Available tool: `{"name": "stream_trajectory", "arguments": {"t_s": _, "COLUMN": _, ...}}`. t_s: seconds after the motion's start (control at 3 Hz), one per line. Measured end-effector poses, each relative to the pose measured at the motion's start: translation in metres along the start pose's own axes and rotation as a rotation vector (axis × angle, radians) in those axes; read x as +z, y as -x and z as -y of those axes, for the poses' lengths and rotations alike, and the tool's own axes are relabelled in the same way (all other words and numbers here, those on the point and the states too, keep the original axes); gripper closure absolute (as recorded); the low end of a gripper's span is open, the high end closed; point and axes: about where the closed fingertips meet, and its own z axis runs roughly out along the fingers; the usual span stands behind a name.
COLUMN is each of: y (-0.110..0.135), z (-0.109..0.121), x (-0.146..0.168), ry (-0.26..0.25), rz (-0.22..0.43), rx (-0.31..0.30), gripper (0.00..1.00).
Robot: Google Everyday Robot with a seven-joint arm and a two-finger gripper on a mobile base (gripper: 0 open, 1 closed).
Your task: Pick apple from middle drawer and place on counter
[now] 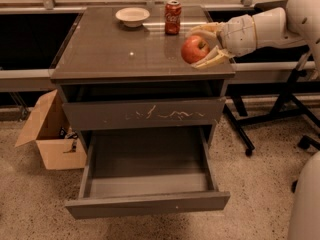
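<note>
The red apple (pixel 194 49) is held in my gripper (pixel 202 47), whose pale fingers (pixel 212 60) close around it from the right. It hangs just above the right front part of the glossy grey-brown counter (pixel 115 51). The white arm reaches in from the right. The middle drawer (pixel 150 176) stands pulled out below, and its inside is bare. Above it is a partly open drawer's front with white scratch marks (pixel 145 115).
A red Coca-Cola can (pixel 173 17) and a white bowl (pixel 132 16) stand at the back of the counter. An open cardboard box (pixel 50 134) sits on the floor at the left. Black chair legs (pixel 270 119) stand at the right.
</note>
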Motion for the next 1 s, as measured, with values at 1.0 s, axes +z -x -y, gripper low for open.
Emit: {"name": "stream_trajectory", "arguments": {"t_s": 1.0, "y": -0.048, "z": 0.040, "x": 0.000, "ry": -0.092, "rz": -0.029, "rx": 0.169, "gripper": 1.00}}
